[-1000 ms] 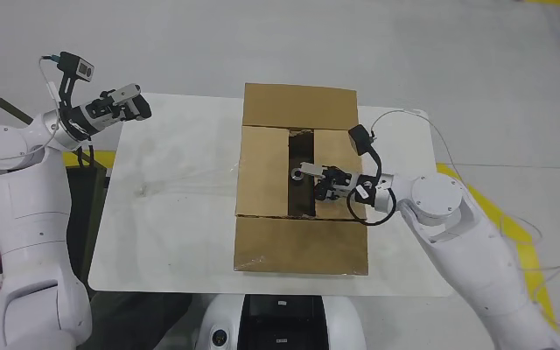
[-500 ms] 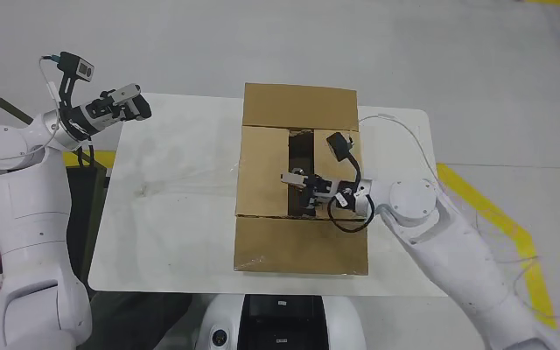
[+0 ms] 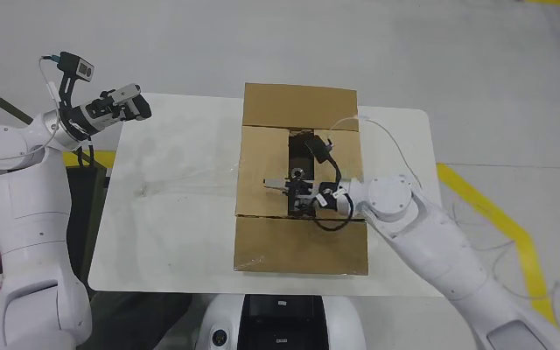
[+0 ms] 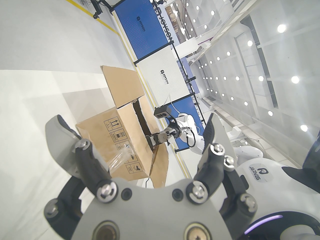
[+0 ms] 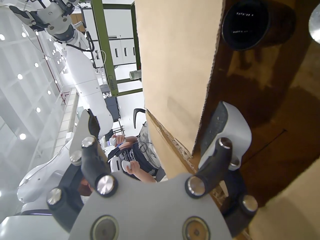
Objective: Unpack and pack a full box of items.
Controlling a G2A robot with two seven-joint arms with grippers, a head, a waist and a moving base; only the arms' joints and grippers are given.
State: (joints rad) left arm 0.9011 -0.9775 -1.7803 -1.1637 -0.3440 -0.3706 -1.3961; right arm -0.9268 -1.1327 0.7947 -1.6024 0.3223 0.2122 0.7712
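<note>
The fingers (image 5: 220,123) of the right gripper (image 5: 155,118) are spread apart and grip nothing. The edge of one inner flap (image 5: 175,51) of the brown cardboard box (image 3: 297,249) passes between them. One finger is over the dark inside of the box, and the other is over the outer face of the flap. I cannot tell if either finger touches the cardboard. Beyond the inside finger, deeper in the box, a black cylinder-shaped object (image 5: 250,23) lies with its round open end turned toward the gripper, well apart from the fingers. In the top view this gripper is at the narrow dark gap between the two inner flaps, and the two outer flaps are folded outward. The box stands in the middle of the white tabletop (image 3: 166,219).

The fingers (image 4: 63,132) of the left gripper (image 4: 137,136) are also wide apart and empty. This gripper is at the far left corner of the tabletop, well apart from the box. The box is in front of its fingers, with a scrap of clear film (image 4: 118,157) on the side that faces them.
</note>
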